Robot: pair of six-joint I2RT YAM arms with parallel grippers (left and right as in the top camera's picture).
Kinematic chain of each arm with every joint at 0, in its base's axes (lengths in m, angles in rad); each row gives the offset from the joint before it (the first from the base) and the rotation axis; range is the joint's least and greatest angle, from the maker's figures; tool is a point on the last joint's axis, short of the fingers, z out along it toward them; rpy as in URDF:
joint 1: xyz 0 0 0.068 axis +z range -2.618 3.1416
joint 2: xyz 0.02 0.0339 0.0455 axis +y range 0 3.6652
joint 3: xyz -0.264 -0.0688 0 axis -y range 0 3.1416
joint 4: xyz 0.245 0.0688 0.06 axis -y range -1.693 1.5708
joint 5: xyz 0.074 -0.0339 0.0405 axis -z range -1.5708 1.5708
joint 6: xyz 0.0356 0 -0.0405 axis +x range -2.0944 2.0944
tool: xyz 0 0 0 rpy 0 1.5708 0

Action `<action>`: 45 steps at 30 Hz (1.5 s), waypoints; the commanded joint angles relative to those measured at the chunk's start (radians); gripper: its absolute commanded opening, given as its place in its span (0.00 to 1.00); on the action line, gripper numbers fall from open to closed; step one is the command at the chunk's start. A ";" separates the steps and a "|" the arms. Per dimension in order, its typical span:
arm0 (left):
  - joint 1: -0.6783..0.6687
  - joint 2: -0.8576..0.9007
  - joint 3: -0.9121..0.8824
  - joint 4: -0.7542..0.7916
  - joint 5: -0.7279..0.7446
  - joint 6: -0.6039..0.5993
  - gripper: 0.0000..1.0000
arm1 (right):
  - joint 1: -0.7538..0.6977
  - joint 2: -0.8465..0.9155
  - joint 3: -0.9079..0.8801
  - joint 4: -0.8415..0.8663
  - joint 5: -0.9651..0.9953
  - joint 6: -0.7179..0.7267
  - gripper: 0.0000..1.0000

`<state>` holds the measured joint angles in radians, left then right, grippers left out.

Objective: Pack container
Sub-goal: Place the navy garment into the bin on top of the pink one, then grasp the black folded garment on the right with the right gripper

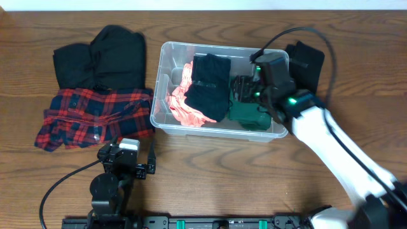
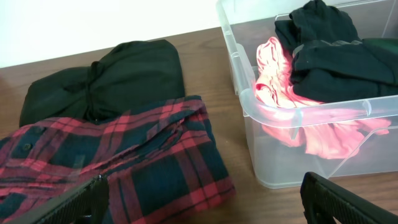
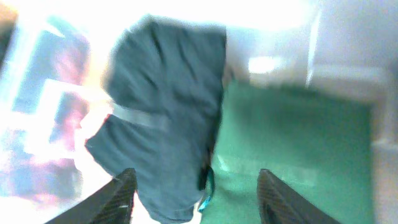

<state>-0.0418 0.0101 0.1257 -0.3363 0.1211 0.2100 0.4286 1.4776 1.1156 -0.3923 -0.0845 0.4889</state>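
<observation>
The clear plastic container [image 1: 162, 79] sits mid-table. It holds a pink-orange garment [image 1: 181, 102], a black garment [image 1: 210, 86] and a green garment [image 1: 248, 114]. My right gripper [image 1: 245, 89] is open and empty over the container's right part; in the right wrist view [image 3: 196, 199] its fingers straddle the edge between the dark garment [image 3: 161, 99] and the green garment [image 3: 298, 149]. My left gripper [image 1: 149, 162] is open and empty near the front edge. In the left wrist view [image 2: 202, 202] it faces the red plaid shirt [image 2: 118, 162] and the container [image 2: 311, 155].
A black garment [image 1: 102, 57] and the red plaid shirt [image 1: 95, 117] lie left of the container. Another black garment [image 1: 308, 60] lies behind my right arm, right of the container. The table is brown wood.
</observation>
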 commanded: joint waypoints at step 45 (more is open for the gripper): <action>0.004 -0.006 -0.021 -0.005 0.002 -0.005 0.98 | -0.686 0.643 0.009 0.337 -0.358 0.042 0.35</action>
<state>-0.0418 0.0101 0.1257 -0.3363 0.1211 0.2100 -0.2676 2.0663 1.1500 -0.0120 -0.5053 0.5159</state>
